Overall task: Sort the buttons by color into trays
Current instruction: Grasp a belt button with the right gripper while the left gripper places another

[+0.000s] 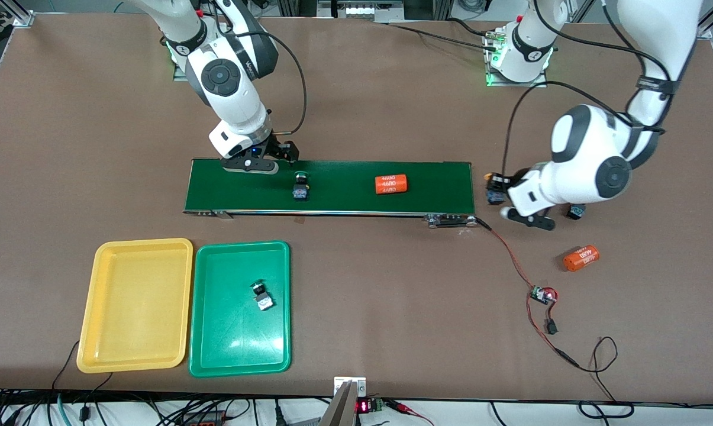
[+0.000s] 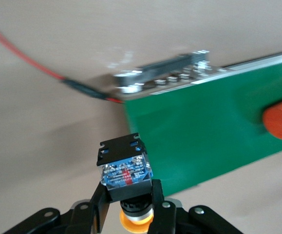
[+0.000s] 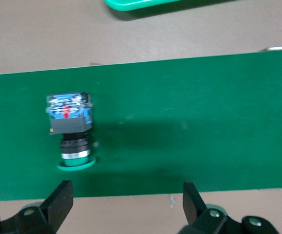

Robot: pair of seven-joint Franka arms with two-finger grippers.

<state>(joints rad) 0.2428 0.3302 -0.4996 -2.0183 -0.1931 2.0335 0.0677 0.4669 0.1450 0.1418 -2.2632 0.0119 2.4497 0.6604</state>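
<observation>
We've got the left hand (image 2: 131,222) clamped on a yellow-capped black push-button switch (image 2: 125,171) off the green belt's (image 1: 332,186) end, right hand (image 3: 126,207) wide open over the green-capped switch (image 3: 70,127) there; narrow grip, it could twist loose in transit.

The table (image 1: 356,89) looked matt brown and faintly grainy, the conveyor belt (image 1: 344,204) a matt green sheet edged with bright metal brackets, while the yellow tray (image 1: 105,355) and green tray (image 1: 208,355) were glossy moulded plastic (the green one lightly scuffed).
</observation>
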